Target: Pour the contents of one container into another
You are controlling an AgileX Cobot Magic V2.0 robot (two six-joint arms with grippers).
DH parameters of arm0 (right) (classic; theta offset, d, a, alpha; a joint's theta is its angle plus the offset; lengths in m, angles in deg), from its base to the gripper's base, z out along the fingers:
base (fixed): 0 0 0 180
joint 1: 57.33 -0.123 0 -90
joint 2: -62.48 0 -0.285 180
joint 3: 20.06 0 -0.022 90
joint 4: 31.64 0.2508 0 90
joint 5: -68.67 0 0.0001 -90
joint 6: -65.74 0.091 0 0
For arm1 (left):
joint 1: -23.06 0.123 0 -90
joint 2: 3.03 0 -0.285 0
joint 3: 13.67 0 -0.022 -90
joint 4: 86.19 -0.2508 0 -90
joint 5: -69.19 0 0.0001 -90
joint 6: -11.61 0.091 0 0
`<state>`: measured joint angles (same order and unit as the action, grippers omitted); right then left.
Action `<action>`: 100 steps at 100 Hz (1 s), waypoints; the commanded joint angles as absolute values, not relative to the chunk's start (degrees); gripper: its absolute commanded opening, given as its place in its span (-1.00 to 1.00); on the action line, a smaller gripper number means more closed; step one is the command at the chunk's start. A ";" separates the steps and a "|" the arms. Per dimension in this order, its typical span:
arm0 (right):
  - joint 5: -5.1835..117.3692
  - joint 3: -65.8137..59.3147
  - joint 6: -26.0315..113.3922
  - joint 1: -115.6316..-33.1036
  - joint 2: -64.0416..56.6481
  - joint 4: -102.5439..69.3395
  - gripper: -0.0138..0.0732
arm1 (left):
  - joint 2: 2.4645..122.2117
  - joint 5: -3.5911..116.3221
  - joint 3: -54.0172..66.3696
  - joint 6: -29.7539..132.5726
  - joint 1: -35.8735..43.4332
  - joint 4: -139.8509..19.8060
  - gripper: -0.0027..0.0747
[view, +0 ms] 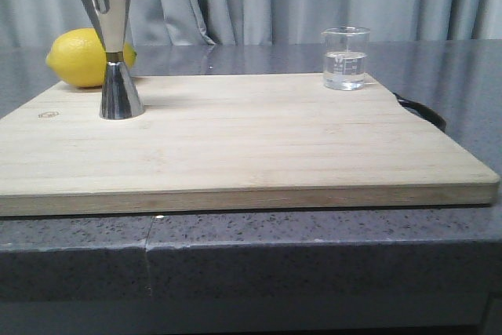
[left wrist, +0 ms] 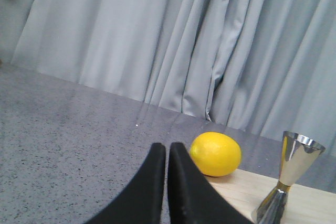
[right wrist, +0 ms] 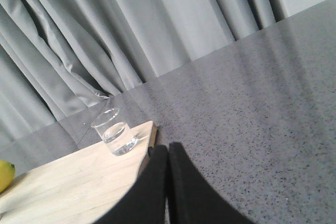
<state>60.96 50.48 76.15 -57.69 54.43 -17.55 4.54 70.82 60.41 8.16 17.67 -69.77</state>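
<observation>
The glass beaker (view: 345, 59) stands upright at the far right corner of the cutting board (view: 235, 147) — nearer the right hand (right wrist: 168, 153), which is pressed closed and empty — while the steel jigger (view: 115, 49) stands far off on the left.

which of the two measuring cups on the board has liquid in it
The clear glass beaker at the cutting board's far right corner; the steel jigger on the left is opaque.
</observation>
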 commanded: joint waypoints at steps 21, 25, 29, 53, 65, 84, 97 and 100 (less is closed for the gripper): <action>55.40 37.17 69.47 -57.41 40.90 -18.28 -0.86 | 15.96 64.29 48.50 7.89 17.72 -69.20 -0.98; 54.49 35.84 67.36 -57.41 38.70 -18.28 -0.85 | 18.23 63.15 46.95 8.00 17.72 -69.20 -0.98; 53.76 34.29 65.74 -57.41 36.93 -18.28 -0.85 | 20.16 61.87 45.50 8.12 17.72 -69.20 -0.98; 53.60 29.35 63.35 -57.41 26.49 -18.28 -0.85 | 31.56 59.49 39.66 8.35 17.72 -69.20 -0.98; 53.60 28.72 62.70 -57.53 22.71 -18.28 -0.85 | 35.32 59.49 38.73 11.28 17.38 -69.20 -0.98; 57.32 28.70 60.94 -59.72 18.86 -18.28 -0.42 | 38.43 62.23 38.75 17.87 11.54 -69.20 -0.81; 62.35 28.70 60.94 -62.39 16.68 -18.28 0.18 | 40.28 66.32 38.75 21.34 5.83 -69.20 -0.17; 63.67 28.70 60.94 -62.94 16.01 -18.28 0.30 | 40.79 67.34 38.75 21.45 4.57 -69.20 -0.02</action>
<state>55.59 30.88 61.77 -61.53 17.66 -18.00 39.30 60.18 41.06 19.89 7.90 -69.69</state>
